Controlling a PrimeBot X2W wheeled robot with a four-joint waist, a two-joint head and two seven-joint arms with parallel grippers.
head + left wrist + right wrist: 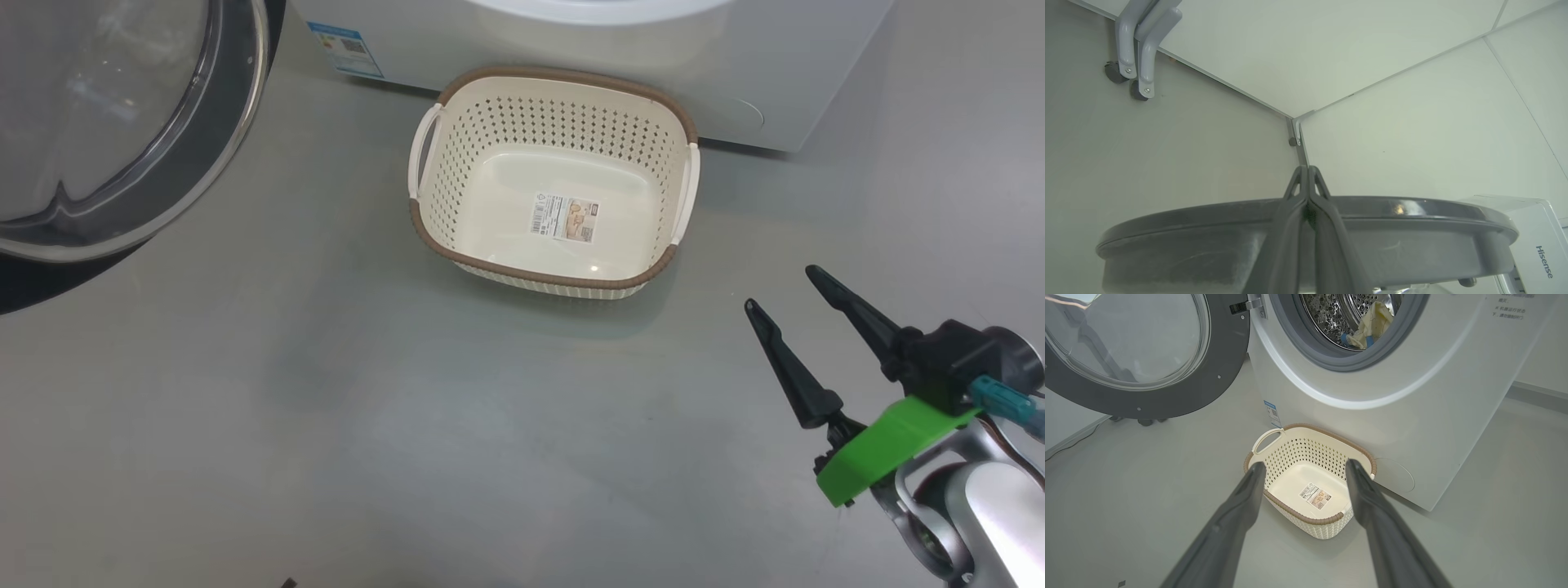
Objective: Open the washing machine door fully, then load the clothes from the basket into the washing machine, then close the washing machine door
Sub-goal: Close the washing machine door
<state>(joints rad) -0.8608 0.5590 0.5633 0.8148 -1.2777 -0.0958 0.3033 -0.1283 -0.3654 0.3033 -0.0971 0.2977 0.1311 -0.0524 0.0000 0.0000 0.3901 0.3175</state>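
The basket (571, 75) stands empty on the floor against the washing machine (620, 57), a label on its base. The washing machine door (241, 131) hangs swung open at the upper left. In the right wrist view the clothes (1370, 324) lie inside the steel drum (1331, 310), above the basket (1306, 518). My right gripper (778, 287) hovers open and empty, to the right of and nearer than the basket, its fingers (1241, 506) framing it. My left gripper (1308, 168) is shut, its fingers lying across the door's dark rim (1412, 228) with nothing between them.
Grey floor spreads in front of the basket. A blue label sticker (347, 49) marks the machine's lower left front. Beyond the door, white wall panels meet in a corner, and grey caster legs (1133, 61) stand on the floor there.
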